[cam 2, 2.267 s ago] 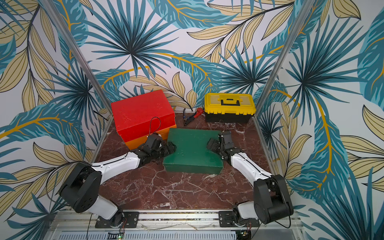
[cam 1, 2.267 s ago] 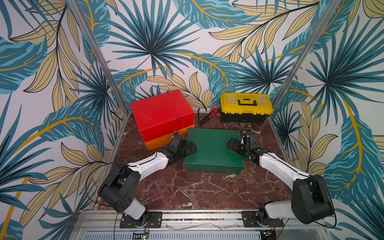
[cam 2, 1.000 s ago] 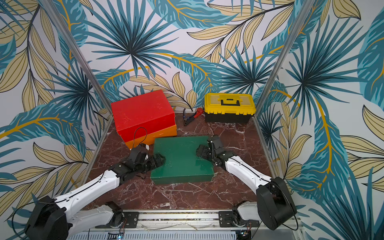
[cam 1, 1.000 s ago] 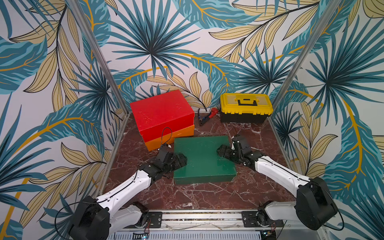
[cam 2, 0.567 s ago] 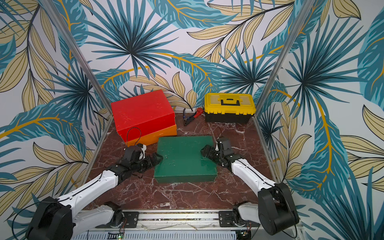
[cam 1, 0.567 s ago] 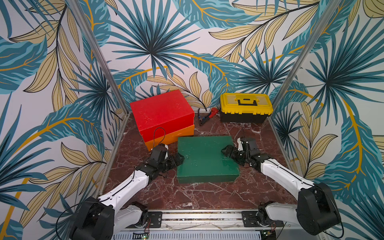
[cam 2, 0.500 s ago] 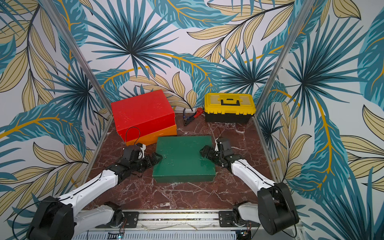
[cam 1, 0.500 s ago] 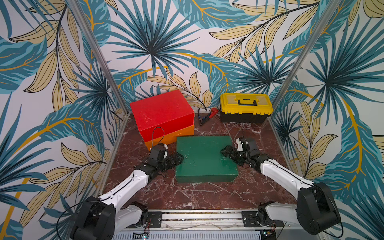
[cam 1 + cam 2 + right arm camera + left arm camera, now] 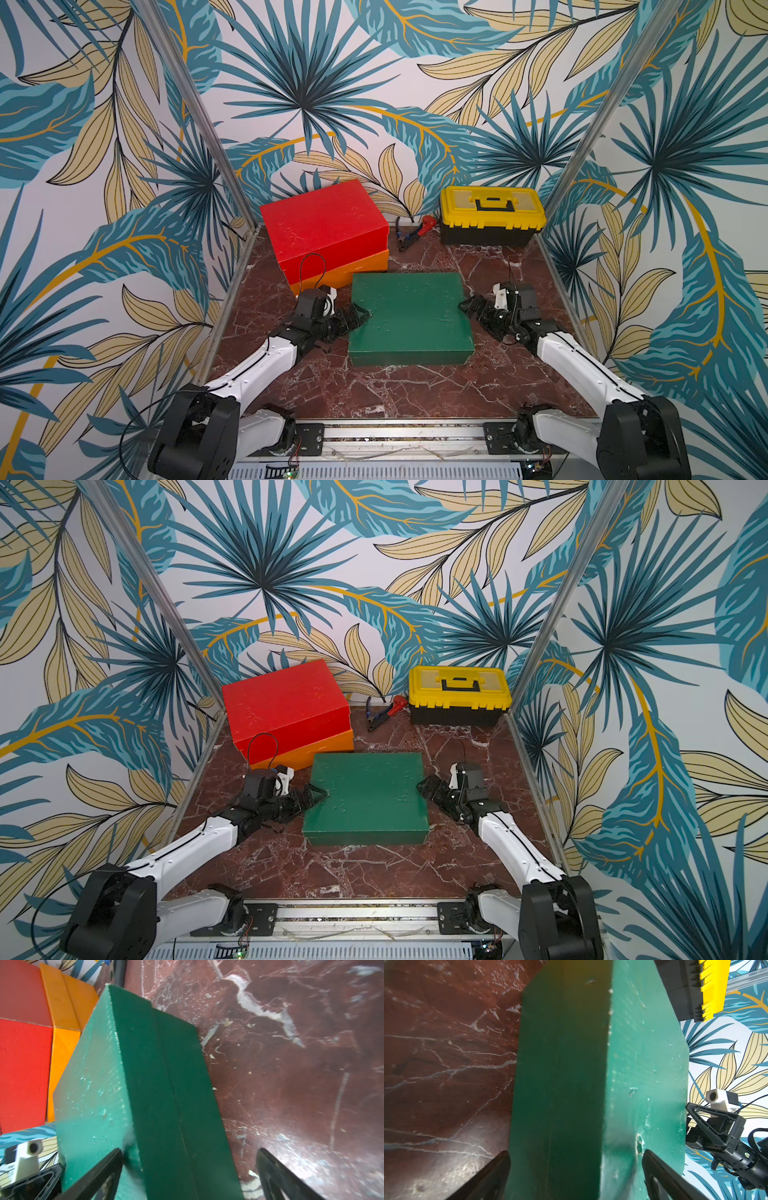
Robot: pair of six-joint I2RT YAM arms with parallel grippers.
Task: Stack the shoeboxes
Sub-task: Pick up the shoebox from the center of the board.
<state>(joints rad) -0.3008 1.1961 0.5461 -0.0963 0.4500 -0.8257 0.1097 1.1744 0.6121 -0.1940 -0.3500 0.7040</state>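
The dark green shoebox (image 9: 409,316) (image 9: 368,796) lies on the marble floor in the middle. The red shoebox (image 9: 324,224) (image 9: 282,706) sits on the orange shoebox (image 9: 357,268) (image 9: 324,746) at the back left. My left gripper (image 9: 359,318) (image 9: 576,1167) is open, its fingers straddling the green box's (image 9: 560,1064) left end, one over the lid, one low by the bottom edge. My right gripper (image 9: 465,305) (image 9: 189,1159) is open astride the right end of the green box (image 9: 145,1084). Its upper finger touches the lid and its lower finger stands off over the floor.
A yellow-lidded black toolbox (image 9: 490,212) stands at the back right, with red-handled pliers (image 9: 413,232) on the floor between it and the stacked boxes. Patterned walls with metal corner rails (image 9: 232,291) close in both sides. An aluminium rail (image 9: 395,436) runs along the front.
Since the earliest frames the green box has come forward and a little left, with both grippers at its ends. Over the last half second my right gripper has moved outward to the right, while the rest has barely moved.
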